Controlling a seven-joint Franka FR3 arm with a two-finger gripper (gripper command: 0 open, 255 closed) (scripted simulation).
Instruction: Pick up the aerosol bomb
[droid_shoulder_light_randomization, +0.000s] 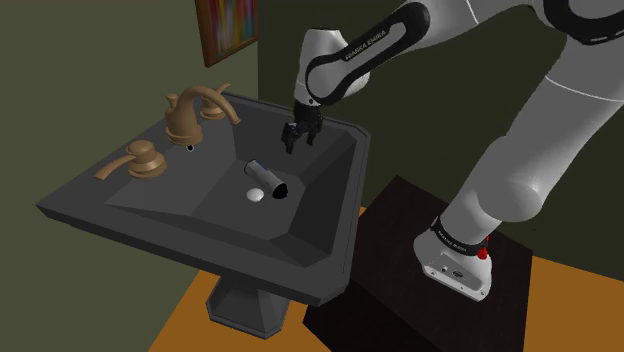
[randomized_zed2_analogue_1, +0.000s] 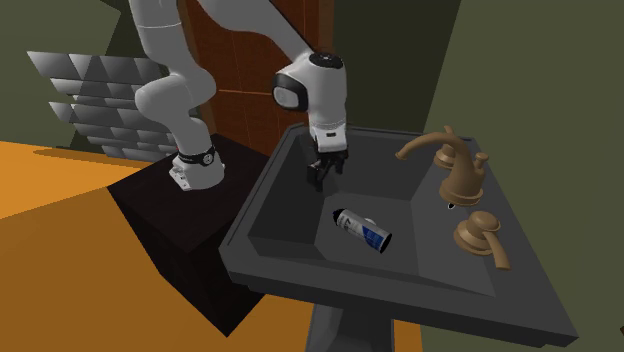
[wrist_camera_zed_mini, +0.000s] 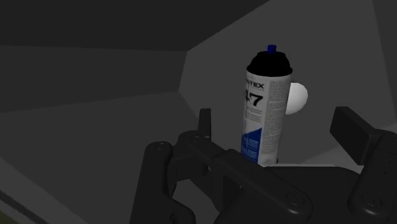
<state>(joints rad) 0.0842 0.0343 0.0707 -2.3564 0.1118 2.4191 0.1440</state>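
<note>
1. Dark grey pedestal sink (droid_shoulder_light_randomization: 72, 206) holds the aerosol can (droid_shoulder_light_randomization: 266, 178). The can is white with a blue label and a black cap, and lies on its side on the basin floor just beside the pale drain (droid_shoulder_light_randomization: 255, 194).
2. The black gripper (droid_shoulder_light_randomization: 300, 140) hovers over the basin's sloped wall on the stand's side. Its fingers are spread and hold nothing, and it is apart from the can.
3. The task looks barely begun: lowering, closing on the can and lifting are all left.
4. Sloped walls ring the can, with open room above it. The bronze faucet (droid_shoulder_light_randomization: 200, 105) sits well apart on the rim.
</note>
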